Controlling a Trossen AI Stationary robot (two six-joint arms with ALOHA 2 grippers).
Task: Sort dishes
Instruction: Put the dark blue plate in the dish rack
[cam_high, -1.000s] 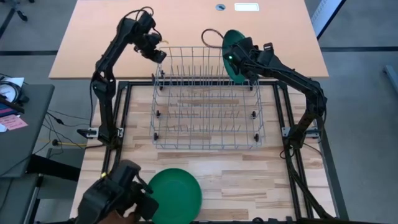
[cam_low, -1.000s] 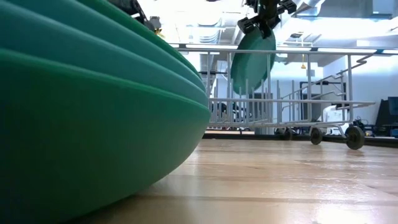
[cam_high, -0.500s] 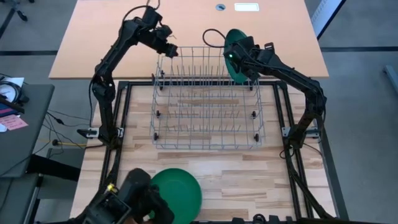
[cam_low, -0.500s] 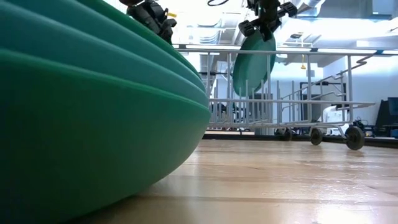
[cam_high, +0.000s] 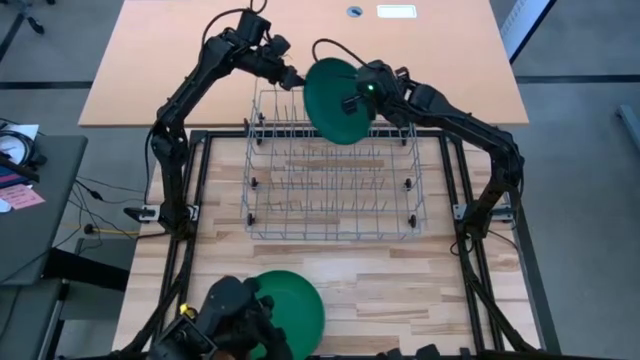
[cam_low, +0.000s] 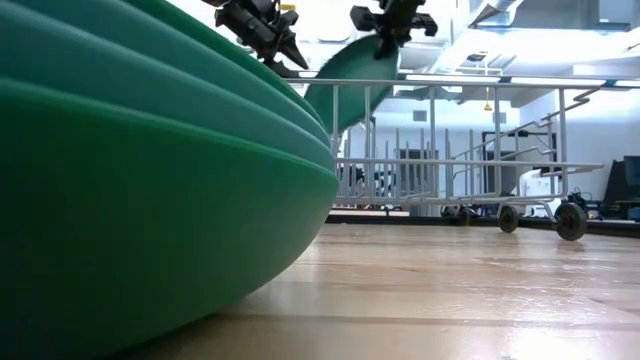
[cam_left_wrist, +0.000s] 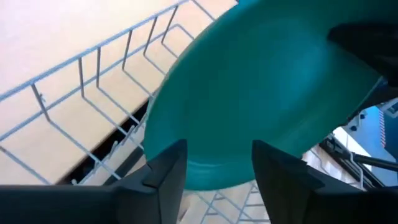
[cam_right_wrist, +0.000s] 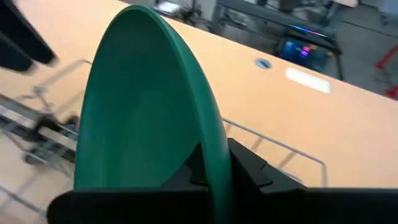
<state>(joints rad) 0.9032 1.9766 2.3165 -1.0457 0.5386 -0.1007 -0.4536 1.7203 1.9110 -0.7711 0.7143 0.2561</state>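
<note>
A pale wooden table (cam_high: 420, 290) carries a wire dish rack (cam_high: 333, 165), with a tan desk (cam_high: 160, 60) behind it. At the rack's far left corner the left gripper (cam_high: 290, 78) hangs with its fingers (cam_left_wrist: 163, 174) spread apart, their tips just short of a dark green plate's (cam_high: 335, 100) rim. That plate stands tilted on edge above the rack's far rail, its hollow face turned toward the left gripper. To its right, the right gripper (cam_high: 368, 92) pinches the plate's rim. Well apart, at the table's near edge, a second green plate (cam_high: 290, 305) lies flat, partly hidden by a dark moving device (cam_high: 230, 318).
</note>
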